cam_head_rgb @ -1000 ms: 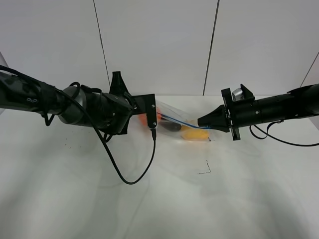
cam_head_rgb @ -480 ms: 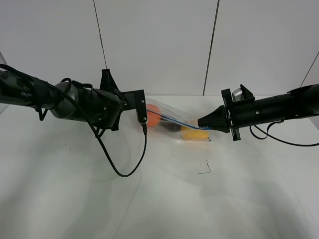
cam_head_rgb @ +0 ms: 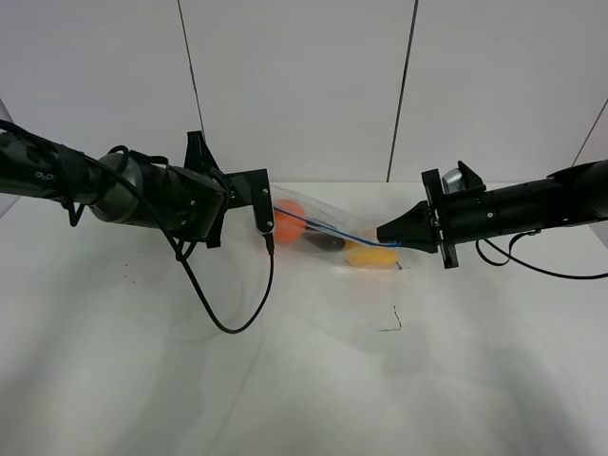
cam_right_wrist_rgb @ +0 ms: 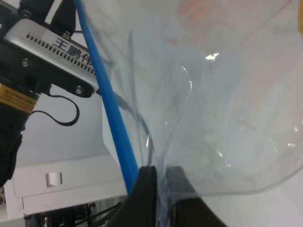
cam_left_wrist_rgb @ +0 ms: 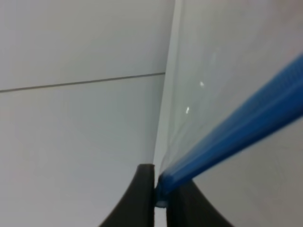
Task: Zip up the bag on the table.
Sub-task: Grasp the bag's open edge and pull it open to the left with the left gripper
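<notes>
The clear bag hangs stretched between both grippers above the white table. Orange, dark and yellow items show through it. Its blue zipper strip runs taut from one gripper to the other. My left gripper is shut on the strip's left end; the left wrist view shows the jaws pinched on the blue strip. My right gripper is shut on the bag's right end; the right wrist view shows the crinkly plastic between the jaws and the strip beside them.
A small thin dark mark lies on the table in front of the bag. A black cable loops down from the left arm onto the table. Tiny dark specks lie at the left.
My left gripper has slid leftward along the blue strip, away from the right gripper, and the bag is stretched longer. The right gripper has stayed in place.
</notes>
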Controlling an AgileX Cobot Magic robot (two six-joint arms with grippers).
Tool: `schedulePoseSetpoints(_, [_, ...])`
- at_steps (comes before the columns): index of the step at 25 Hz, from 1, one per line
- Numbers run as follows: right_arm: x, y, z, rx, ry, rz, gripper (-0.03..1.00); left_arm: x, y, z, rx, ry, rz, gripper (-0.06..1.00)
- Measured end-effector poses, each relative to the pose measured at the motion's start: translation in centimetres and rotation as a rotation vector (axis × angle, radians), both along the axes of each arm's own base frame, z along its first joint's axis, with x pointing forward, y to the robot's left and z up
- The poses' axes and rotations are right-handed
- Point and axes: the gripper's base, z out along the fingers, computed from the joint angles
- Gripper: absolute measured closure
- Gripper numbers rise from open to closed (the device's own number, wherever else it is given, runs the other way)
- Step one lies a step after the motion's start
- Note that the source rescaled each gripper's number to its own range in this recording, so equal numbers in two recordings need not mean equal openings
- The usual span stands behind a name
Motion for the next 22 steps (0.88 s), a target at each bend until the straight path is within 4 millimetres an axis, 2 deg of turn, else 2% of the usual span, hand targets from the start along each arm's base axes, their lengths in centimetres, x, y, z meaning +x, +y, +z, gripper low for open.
schedulePoseSetpoints(9, [0.0,0.2,0.0,0.000,0.000,0.006,0.97,0.1,0.2,0.0,-0.027,0.004,0.015,0.92])
schedulePoseSetpoints(11, [-0.1,0.2,-0.1,-0.007,0.001,0.016,0.97,0.3,0.6,0.0,-0.038,-0.006,0.047,0.81])
schedulePoseSetpoints(13, [-0.2,0.2,-0.1,-0.013,0.001,0.023,0.97,0.5,1.1,0.1,-0.059,-0.017,0.089,0.61])
schedulePoseSetpoints(16, [-0.2,0.2,-0.1,-0.015,0.002,0.026,0.97,0.6,1.5,0.3,-0.104,-0.047,0.159,0.19])
schedulePoseSetpoints(18, [-0.2,0.2,-0.1,-0.015,0.002,0.026,0.97,0.6,1.7,0.4,-0.100,-0.069,0.187,0.13])
schedulePoseSetpoints(22, [-0.2,0.2,-0.1,-0.015,0.002,0.026,0.97,0.7,2.0,0.6,-0.094,-0.088,0.212,0.09])
